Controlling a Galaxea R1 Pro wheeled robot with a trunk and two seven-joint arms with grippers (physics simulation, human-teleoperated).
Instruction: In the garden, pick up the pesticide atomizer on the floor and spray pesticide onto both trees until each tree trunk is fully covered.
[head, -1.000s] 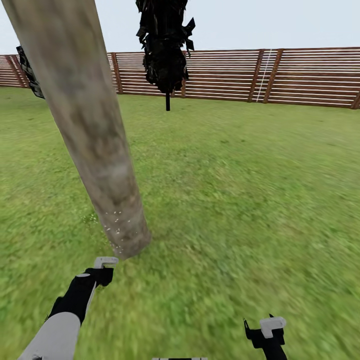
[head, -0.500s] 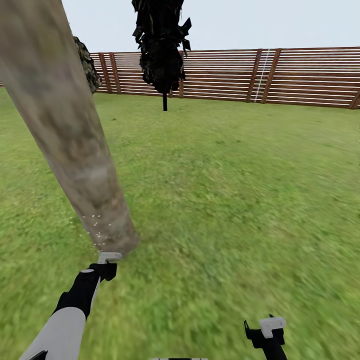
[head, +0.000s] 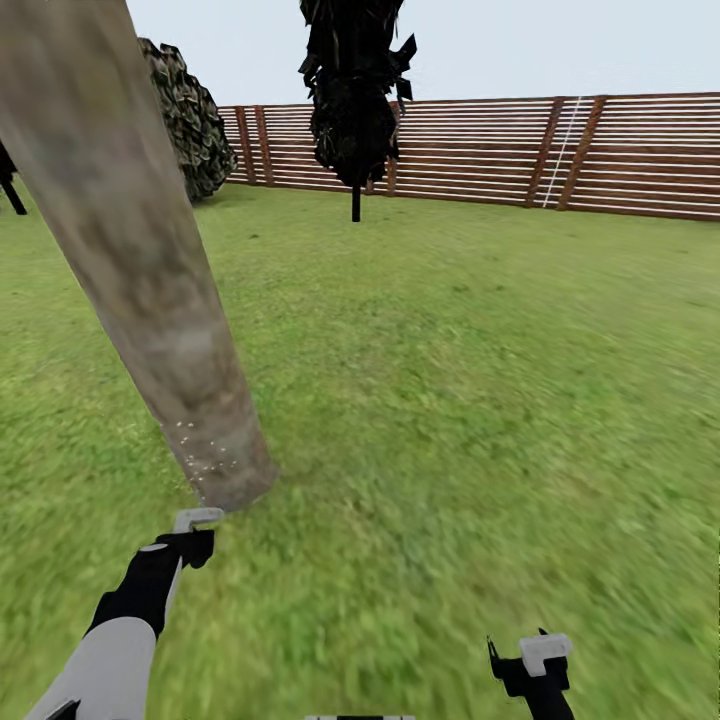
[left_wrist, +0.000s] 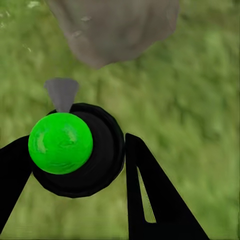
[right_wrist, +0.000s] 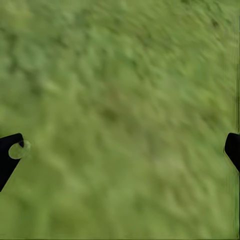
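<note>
A thick grey-brown tree trunk (head: 150, 280) leans up the left of the head view, with white specks (head: 205, 450) scattered near its base. Just in front of that base, my left gripper (head: 190, 535) is shut on the pesticide atomizer (head: 197, 519). The left wrist view shows the atomizer (left_wrist: 75, 150) as a black round body with a bright green cap, held between the black fingers (left_wrist: 150, 195). Its grey nozzle points at the trunk's foot (left_wrist: 115, 30). My right gripper (head: 535, 660) hangs open over bare grass, its fingertips (right_wrist: 10, 150) wide apart.
Green lawn (head: 480, 380) stretches to a brown slat fence (head: 480, 150) at the back. A near-black narrow tree (head: 355, 90) stands before the fence. A mottled dark green bush (head: 190, 115) shows behind the trunk, and another dark stem (head: 10, 185) is at the far left.
The whole picture has shifted, so the camera turned left and the mottled bush came into sight. My left gripper with the atomizer sits slightly further left under the trunk's base. The right gripper looks unchanged.
</note>
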